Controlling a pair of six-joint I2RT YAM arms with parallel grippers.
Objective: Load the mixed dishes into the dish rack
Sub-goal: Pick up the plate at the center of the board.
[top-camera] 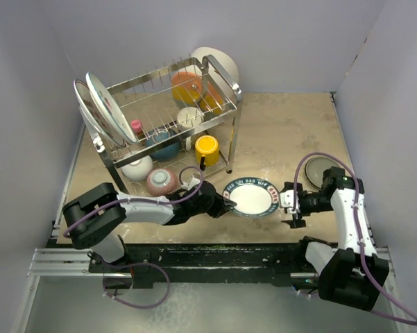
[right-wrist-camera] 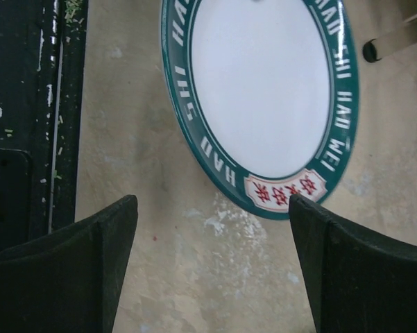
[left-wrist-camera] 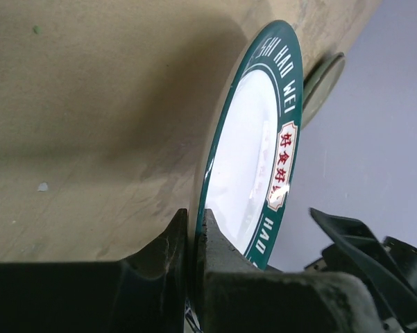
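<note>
Left gripper (top-camera: 229,203) jaws nearly closed, pinching the near-left rim of the teal-rimmed, red-lettered plate (top-camera: 253,198). Plate sits over the table (top-camera: 291,132) just in front of the dish rack (top-camera: 233,139). Right gripper (top-camera: 291,208) jaws wide apart, empty, just beside the plate's right edge.

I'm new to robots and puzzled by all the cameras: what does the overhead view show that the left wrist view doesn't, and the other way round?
Only the overhead view shows the rack, partly loaded, and the yellow cup. Only the left wrist view shows, close up, the left gripper shut on that plate's green rim. Both show the plate, the table and at least part of the right gripper.
</note>
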